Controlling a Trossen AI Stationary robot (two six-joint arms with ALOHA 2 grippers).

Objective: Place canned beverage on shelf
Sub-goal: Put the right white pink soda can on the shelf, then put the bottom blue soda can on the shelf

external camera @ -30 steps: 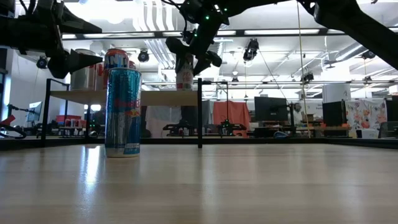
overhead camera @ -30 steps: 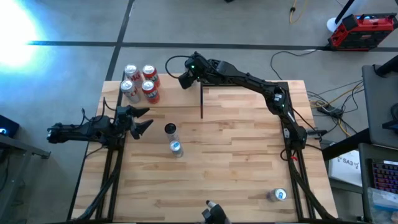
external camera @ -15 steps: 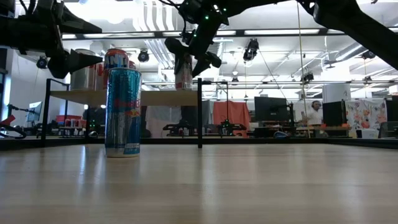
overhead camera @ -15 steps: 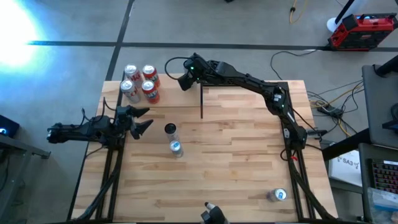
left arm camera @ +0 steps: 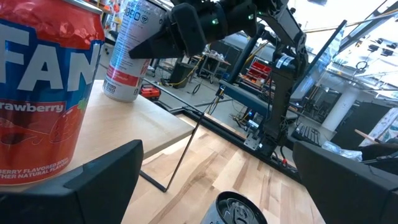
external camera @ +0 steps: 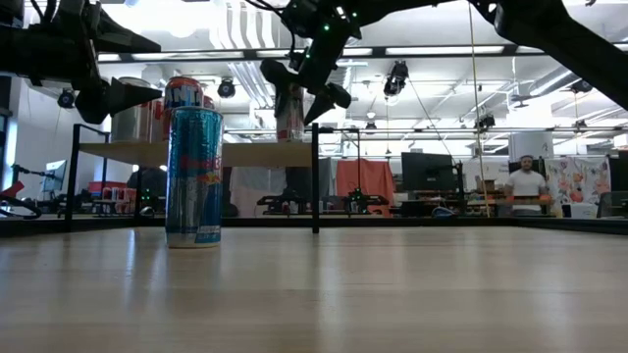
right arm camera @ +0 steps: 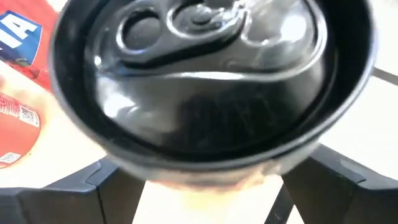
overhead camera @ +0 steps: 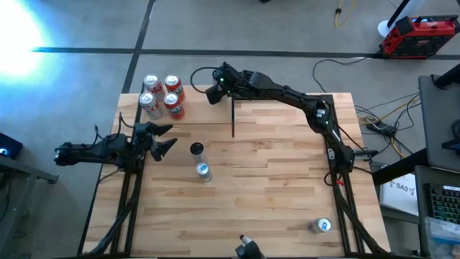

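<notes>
The shelf (overhead camera: pixel 201 115) is a pale board on a thin black frame at the table's far left; it also shows in the low view (external camera: pixel 245 153). My right gripper (external camera: pixel 304 86) is letting go of a white and red can (external camera: pixel 289 118) that stands upright on the board's right end. Several red and silver cans (overhead camera: pixel 162 97) stand on the shelf's left end. My left gripper (overhead camera: pixel 162 140) is open and empty at the table's left edge, level with the shelf. My right gripper's two fingers are opening off the can's upper part (left arm camera: pixel 140 37), just below the rim. The fingers slant down from above and from the table's right. The can is upright, its base (left arm camera: pixel 121 93) on the shelf board (left arm camera: pixel 149 118).
A tall blue can (overhead camera: pixel 203 171) and a dark can (overhead camera: pixel 196 149) stand on the table in front of the shelf. Another can (overhead camera: pixel 321 226) lies near the near right corner. The shelf's black post (overhead camera: pixel 233 119) stands beside the white and red can. A person (external camera: pixel 528 181) stands far behind the table.
</notes>
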